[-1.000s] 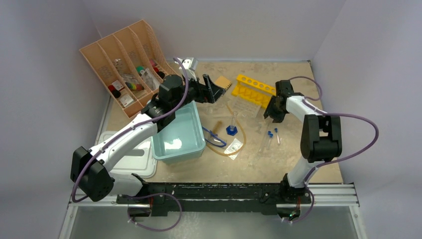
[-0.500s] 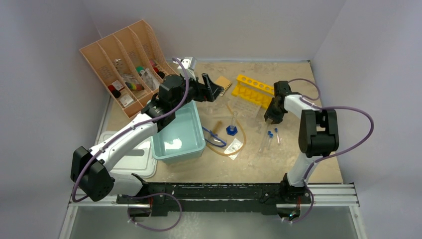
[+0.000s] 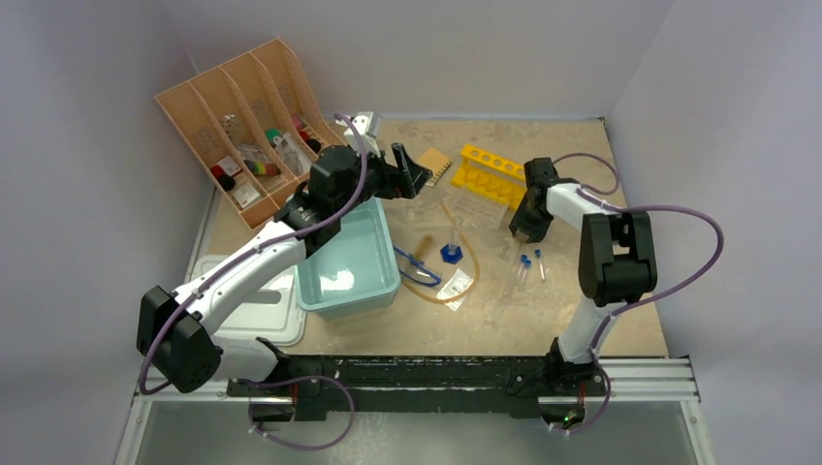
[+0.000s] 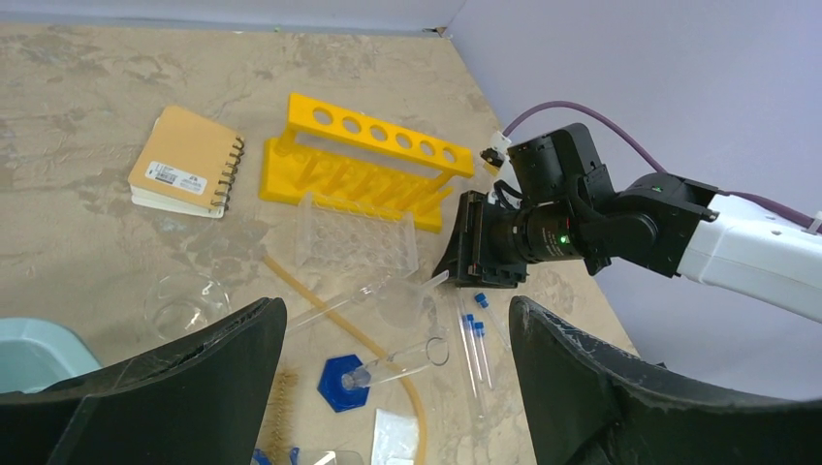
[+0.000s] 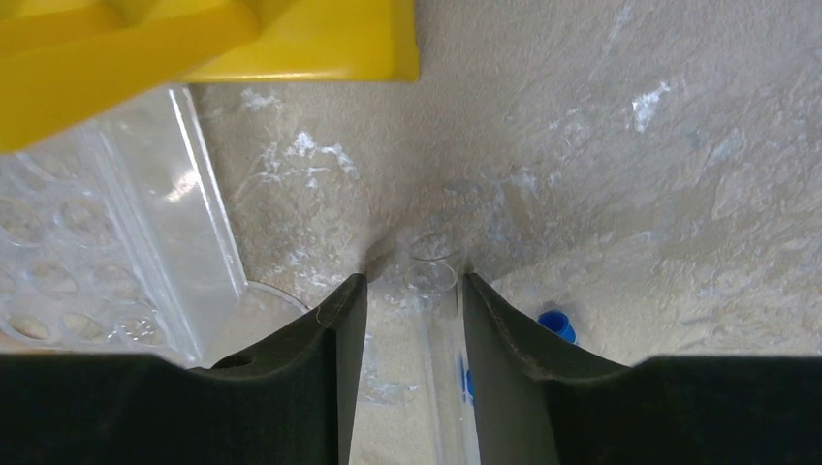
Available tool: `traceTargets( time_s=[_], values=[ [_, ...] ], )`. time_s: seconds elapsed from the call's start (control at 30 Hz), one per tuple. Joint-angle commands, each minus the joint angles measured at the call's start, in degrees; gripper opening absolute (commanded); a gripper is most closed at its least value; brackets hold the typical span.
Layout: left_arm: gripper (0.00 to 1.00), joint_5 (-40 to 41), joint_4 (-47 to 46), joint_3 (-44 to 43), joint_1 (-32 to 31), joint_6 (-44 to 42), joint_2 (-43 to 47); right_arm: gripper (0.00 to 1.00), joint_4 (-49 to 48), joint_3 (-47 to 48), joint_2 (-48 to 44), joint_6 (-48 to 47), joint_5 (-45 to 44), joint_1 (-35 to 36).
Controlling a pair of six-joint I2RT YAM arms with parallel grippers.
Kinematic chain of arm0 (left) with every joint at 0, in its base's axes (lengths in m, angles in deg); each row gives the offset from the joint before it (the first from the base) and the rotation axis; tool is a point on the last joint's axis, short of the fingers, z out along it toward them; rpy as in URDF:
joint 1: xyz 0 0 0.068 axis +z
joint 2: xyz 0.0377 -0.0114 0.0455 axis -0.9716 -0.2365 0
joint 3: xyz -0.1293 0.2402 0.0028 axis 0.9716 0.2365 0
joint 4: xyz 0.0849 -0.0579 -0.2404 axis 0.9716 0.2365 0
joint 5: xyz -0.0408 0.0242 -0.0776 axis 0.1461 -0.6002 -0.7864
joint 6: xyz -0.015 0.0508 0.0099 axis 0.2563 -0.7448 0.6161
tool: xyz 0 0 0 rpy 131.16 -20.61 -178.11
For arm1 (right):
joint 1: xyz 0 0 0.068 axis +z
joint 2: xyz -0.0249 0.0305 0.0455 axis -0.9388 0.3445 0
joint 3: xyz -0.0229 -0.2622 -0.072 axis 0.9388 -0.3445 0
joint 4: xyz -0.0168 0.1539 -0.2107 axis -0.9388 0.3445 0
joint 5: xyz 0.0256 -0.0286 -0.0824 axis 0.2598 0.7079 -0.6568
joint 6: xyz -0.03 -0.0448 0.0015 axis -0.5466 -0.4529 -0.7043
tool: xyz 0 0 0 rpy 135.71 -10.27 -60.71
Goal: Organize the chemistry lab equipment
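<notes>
Left arm: the left arm [image 3: 262,257] reaches up and to the right from its base. Its wrist hangs over the far corner of the pale teal plastic tub [image 3: 383,283], near the tan spiral notebook [image 3: 434,160].
Left jaws: spread wide apart, with nothing in them.
Right arm: the right arm [image 3: 606,257] is bent at the elbow and reaches back to the left. Its wrist tips down to the bench [image 3: 582,320], just in front of the yellow plastic rack with round holes [image 3: 494,174].
Right jaws: partly spread, low at the bench, one on each side of a bare clear glass tube [image 5: 441,368] that lies flat. There is a gap between the tube and one jaw.
Test tubes: the thin clear blue-capped test tubes [image 3: 528,263] lie on the bench just in front of the right jaws.
Cylinder: the clear cylinder with a blue six-sided base [image 4: 344,376] stands upright in the middle of the bench.
Around it: the blue-rimmed goggles [image 3: 419,271], the amber rubber tubing [image 4: 320,310] and the wooden-handled brush [image 3: 425,244] lie close by.
Tray: a clear plastic tray with little round wells [image 4: 354,242] sits just in front of the yellow rack.
Change: a second ago the right arm's elbow and wrist were a bit more to the right. Now they have slid left. The left arm has hardly moved. The things on the bench lie where they did.
</notes>
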Motion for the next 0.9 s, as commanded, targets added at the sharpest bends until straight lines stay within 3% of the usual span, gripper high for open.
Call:
traceTargets(
  time_s=[0.0, 0.13, 0.33, 0.5, 0.87],
  values=[
    [0.84, 1.46, -0.87, -1.03, -0.18, -0.11, 2.53, 0.42, 6.57, -1.02, -0.20, 2.70, -2.44, 0.97],
    [0.84, 1.77, -1.14, 0.37, -0.27, 0.39, 3.36, 0.38, 6.22, -2.47, -0.99, 2.75, -2.82, 0.98],
    [0.83, 1.88, -1.34, 1.44, -0.30, 2.44, 4.02, 0.19, 1.64, -3.92, -1.58, 3.28, -3.04, 0.98],
    [0.82, 0.87, -1.19, 1.24, -0.31, 4.57, 3.47, 0.17, -1.07, -4.98, -6.19, 4.63, -2.68, 0.99],
    [0.81, -1.25, -1.30, -0.51, -1.59, 9.30, 2.59, 0.18, 6.30, -2.74, -23.73, 3.93, 1.15, 0.98]
  ],
)
